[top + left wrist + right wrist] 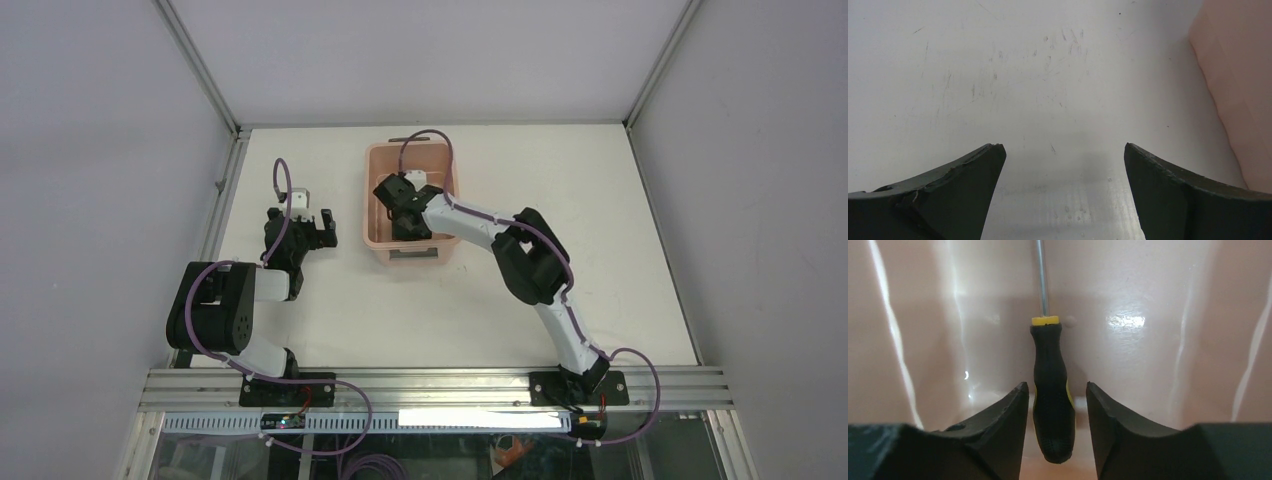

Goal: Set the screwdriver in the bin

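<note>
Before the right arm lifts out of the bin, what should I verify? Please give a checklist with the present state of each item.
1. The screwdriver is inside the bin: ok.
2. The right gripper stands open, with a gap on each side of the screwdriver: ok.
3. The screwdriver lies flat on the bin floor: cannot tell.
4. The left gripper is open, empty and over the table, outside the bin: ok.
5. The right arm's cable is free of the bin rim: cannot tell.

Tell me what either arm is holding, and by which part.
Nothing seems held. The right gripper fingers flank the screwdriver at its black handle, inside the bin, with a gap each side. The left gripper is open above the table.
</note>
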### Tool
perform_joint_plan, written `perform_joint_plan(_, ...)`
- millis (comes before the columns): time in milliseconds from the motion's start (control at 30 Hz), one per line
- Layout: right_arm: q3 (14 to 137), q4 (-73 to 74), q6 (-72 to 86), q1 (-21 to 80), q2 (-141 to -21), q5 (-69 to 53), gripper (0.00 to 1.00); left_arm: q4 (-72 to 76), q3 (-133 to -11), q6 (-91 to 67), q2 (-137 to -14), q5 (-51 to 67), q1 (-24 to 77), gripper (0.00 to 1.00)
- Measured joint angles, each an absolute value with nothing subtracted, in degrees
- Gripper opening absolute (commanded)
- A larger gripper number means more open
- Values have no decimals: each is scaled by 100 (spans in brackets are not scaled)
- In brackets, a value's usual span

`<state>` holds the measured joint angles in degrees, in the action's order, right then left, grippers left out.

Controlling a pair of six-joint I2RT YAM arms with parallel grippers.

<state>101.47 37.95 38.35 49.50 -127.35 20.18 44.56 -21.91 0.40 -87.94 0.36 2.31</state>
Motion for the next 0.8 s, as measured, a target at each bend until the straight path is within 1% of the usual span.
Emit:
perform_joint_plan(67, 10283, 3898, 3708, 4947, -12746, 2056, 59, 4456, -2191, 38, -8794, 36, 231, 99)
perform_joint_plan(167, 10641, 4025, 3426, 4941, -12735, 2093, 73, 4456, -2191, 40, -8794, 36, 231, 99)
perform_joint_plan(200, 10794, 4042, 3267, 4936, -12702, 2104, 79, 4456, -2191, 40, -8794, 36, 231, 99)
perform_joint_plan(267, 10973, 4047, 2967, 4936, -12547, 2119, 98, 4456, -2191, 40, -8794, 36, 231, 99)
perform_joint_plan(300, 11017, 4049, 2864, 4932, -12442, 2123, 99, 4456, -2191, 40, -8794, 36, 231, 99)
perform_joint_plan(467, 11093, 4093, 2036, 4853, -11507, 2187, 99, 4456, -2191, 38, -8794, 36, 231, 99)
perform_joint_plan(600, 11087, 4294, 1671, 4475, -10691, 2263, 99, 4456, -2191, 40, -8794, 36, 231, 99)
perform_joint_plan(800, 10584, 4556, 1500, 2858, -9522, 2443, 99, 4456, -2191, 38, -8794, 36, 231, 99)
